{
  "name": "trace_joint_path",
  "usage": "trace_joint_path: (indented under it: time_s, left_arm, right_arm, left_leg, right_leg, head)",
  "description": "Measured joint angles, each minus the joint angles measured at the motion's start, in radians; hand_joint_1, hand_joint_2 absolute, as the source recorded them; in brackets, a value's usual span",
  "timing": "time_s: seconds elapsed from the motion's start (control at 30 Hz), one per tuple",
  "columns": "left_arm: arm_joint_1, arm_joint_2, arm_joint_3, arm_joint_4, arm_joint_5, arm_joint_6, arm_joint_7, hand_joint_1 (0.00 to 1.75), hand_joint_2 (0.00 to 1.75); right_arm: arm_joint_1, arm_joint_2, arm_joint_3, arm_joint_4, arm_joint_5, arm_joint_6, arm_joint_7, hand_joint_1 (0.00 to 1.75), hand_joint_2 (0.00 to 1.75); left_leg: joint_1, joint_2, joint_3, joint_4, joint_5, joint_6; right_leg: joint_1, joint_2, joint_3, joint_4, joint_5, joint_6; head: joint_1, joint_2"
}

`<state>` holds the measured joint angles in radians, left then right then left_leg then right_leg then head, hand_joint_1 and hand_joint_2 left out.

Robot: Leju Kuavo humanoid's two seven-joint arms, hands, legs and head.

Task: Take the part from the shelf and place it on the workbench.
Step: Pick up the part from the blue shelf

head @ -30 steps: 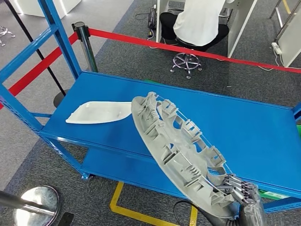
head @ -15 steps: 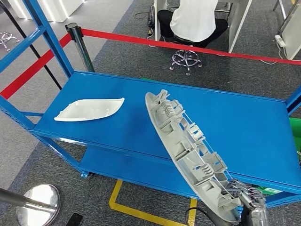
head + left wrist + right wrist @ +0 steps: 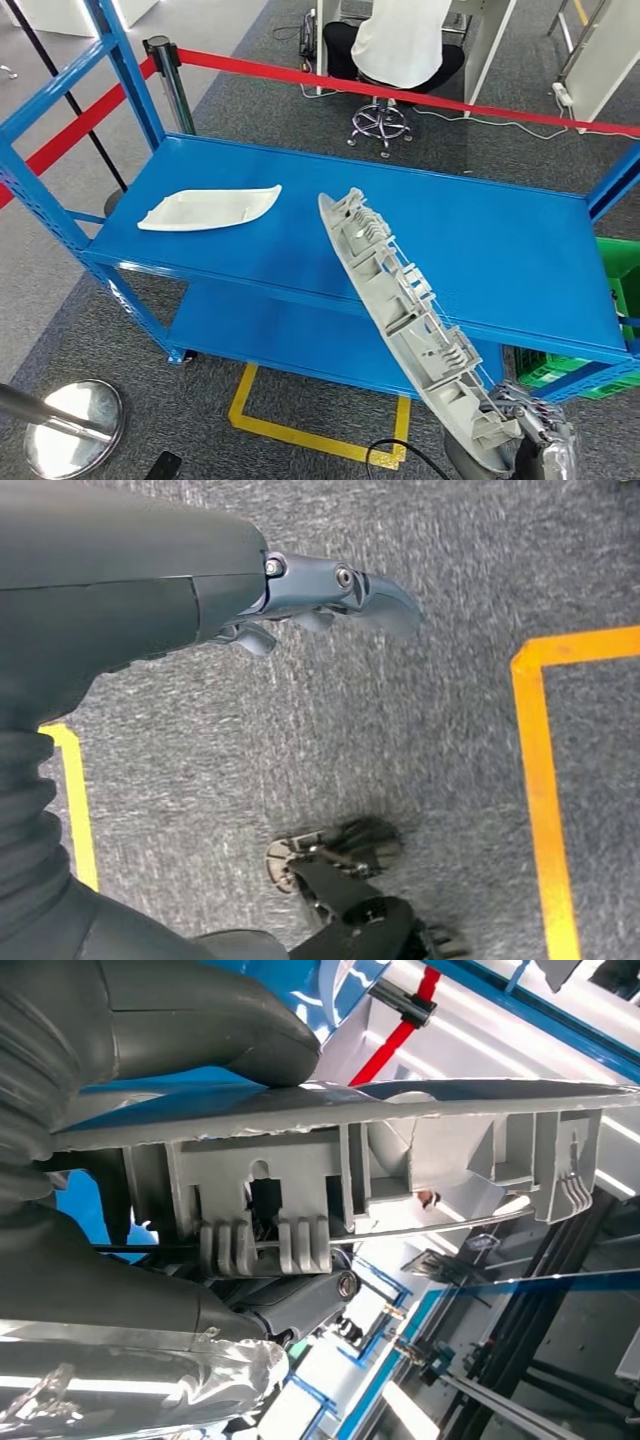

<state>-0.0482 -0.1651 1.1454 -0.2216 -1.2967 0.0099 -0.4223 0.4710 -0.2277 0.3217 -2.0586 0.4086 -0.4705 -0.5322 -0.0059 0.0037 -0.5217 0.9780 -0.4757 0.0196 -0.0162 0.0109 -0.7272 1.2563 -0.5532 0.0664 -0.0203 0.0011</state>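
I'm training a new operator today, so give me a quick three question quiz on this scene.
1. True or false: the right hand holds the grey part.
2. What lies on the shelf? A) white part B) green crate C) black cable
3. Fill in: the left hand hangs over the ____.

Key: 1 true. 2 A, the white part. 3 floor.

The left hand (image 3: 324,590) has dark blue-grey fingers with round pivot screws and a grey ribbed cover; the right hand (image 3: 540,425) wears crinkled silver wrapping.
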Motion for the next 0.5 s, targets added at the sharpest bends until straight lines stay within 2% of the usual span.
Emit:
trace_joint_path:
  time_s: [0.03,0.07,0.1,0.13,0.17,0.2,0.23,0.27,0.33,0.37,0.4,0.47,0.5]
  left_arm:
    - [0.000,-0.001,0.000,0.000,0.000,0.000,0.000,0.00,1.75]
    - [0.000,-0.001,0.000,0.000,0.000,0.000,0.000,0.00,1.75]
    - [0.000,-0.002,0.000,0.000,0.000,0.000,0.000,0.00,1.75]
    - [0.000,-0.002,0.000,0.000,0.000,0.000,0.001,0.00,1.75]
    - [0.000,-0.003,0.000,0.000,0.000,-0.001,0.003,0.00,1.75]
    - [-0.001,-0.003,-0.001,0.000,0.000,-0.001,0.005,0.00,1.75]
    - [-0.001,-0.003,-0.001,0.001,0.000,-0.002,0.008,0.00,1.75]
    - [-0.001,-0.003,-0.002,0.001,0.000,-0.002,0.010,0.00,1.75]
    - [-0.002,-0.003,-0.003,0.001,-0.001,-0.003,0.015,0.00,1.75]
    - [-0.001,-0.002,-0.004,0.001,-0.003,-0.002,0.015,0.00,1.75]
    - [0.000,-0.002,-0.006,0.001,-0.006,-0.001,0.014,0.00,1.75]
    - [0.001,-0.002,-0.009,0.001,-0.014,0.002,0.011,0.00,1.75]
    - [0.001,-0.003,-0.011,0.001,-0.017,0.004,0.010,0.00,1.75]
  right_arm:
    - [0.000,0.001,0.000,0.000,0.000,0.000,0.000,1.75,1.75]
    - [0.000,0.001,0.000,0.000,0.000,0.000,0.000,1.75,1.75]
    - [0.000,0.001,0.000,0.000,0.000,0.000,0.000,1.75,1.75]
    - [0.000,0.002,-0.001,0.000,0.000,0.000,0.000,1.75,1.75]
    - [-0.001,0.002,-0.001,0.000,0.000,0.001,0.000,1.75,1.75]
    - [-0.002,0.003,-0.002,0.000,0.001,0.002,0.001,1.75,1.75]
    - [-0.003,0.004,-0.002,0.000,0.003,0.002,0.001,1.75,1.75]
    - [-0.002,0.006,-0.003,0.000,0.008,0.002,0.003,1.75,1.75]
    - [0.005,0.008,-0.004,-0.001,0.023,-0.002,0.012,1.75,1.75]
    - [0.010,0.009,-0.004,-0.001,0.029,-0.006,0.017,1.75,1.75]
    - [0.014,0.009,-0.005,-0.002,0.032,-0.010,0.022,1.75,1.75]
    - [0.019,0.010,-0.006,-0.003,0.032,-0.015,0.026,1.75,1.75]
    - [0.021,0.010,-0.007,-0.003,0.031,-0.017,0.026,1.75,1.75]
  left_leg:
    - [-0.002,0.007,-0.012,0.001,0.009,0.001]
    - [-0.004,0.014,-0.024,0.002,0.018,0.001]
    - [-0.006,0.022,-0.036,0.003,0.025,0.000]
    - [-0.007,0.029,-0.047,0.005,0.033,-0.001]
    - [-0.009,0.035,-0.055,0.008,0.039,-0.004]
    - [-0.011,0.041,-0.061,0.010,0.044,-0.007]
    - [-0.012,0.047,-0.065,0.013,0.051,-0.011]
    - [-0.013,0.054,-0.068,0.014,0.058,-0.015]
    - [-0.011,0.062,-0.073,0.017,0.066,-0.024]
    - [-0.010,0.055,-0.077,0.024,0.053,-0.031]
    - [-0.008,0.042,-0.085,0.045,0.024,-0.039]
    - [-0.003,0.014,-0.113,0.141,-0.072,-0.051]
    - [-0.001,0.009,-0.127,0.203,-0.112,-0.054]
  right_leg:
    - [0.000,-0.001,-0.001,0.048,-0.015,0.001]
    - [0.001,-0.001,0.013,0.067,-0.007,0.000]
    - [0.003,-0.003,0.044,0.050,0.017,-0.002]
    - [0.005,-0.010,0.090,0.002,0.043,-0.004]
    - [0.009,-0.023,0.147,-0.069,0.054,-0.008]
    - [0.013,-0.036,0.203,-0.147,0.050,-0.011]
    - [0.016,-0.047,0.241,-0.208,0.038,-0.014]
    - [0.020,-0.050,0.260,-0.248,0.025,-0.019]
    - [0.019,-0.040,0.254,-0.266,0.030,-0.032]
    - [0.018,-0.034,0.247,-0.266,0.039,-0.040]
    - [0.015,-0.028,0.239,-0.268,0.050,-0.048]
    - [0.013,-0.014,0.217,-0.268,0.073,-0.057]
    - [0.012,-0.006,0.201,-0.267,0.085,-0.059]
  head:
    - [0.001,0.000]
    - [0.001,0.000]
    - [0.000,0.000]
    - [0.000,0.000]
    - [0.000,0.000]
    - [0.000,0.000]
    - [-0.001,0.000]
    - [-0.001,0.000]
    - [-0.002,0.000]
    - [-0.002,0.000]
    - [-0.003,0.000]
    - [-0.005,0.000]
    - [-0.006,0.000]
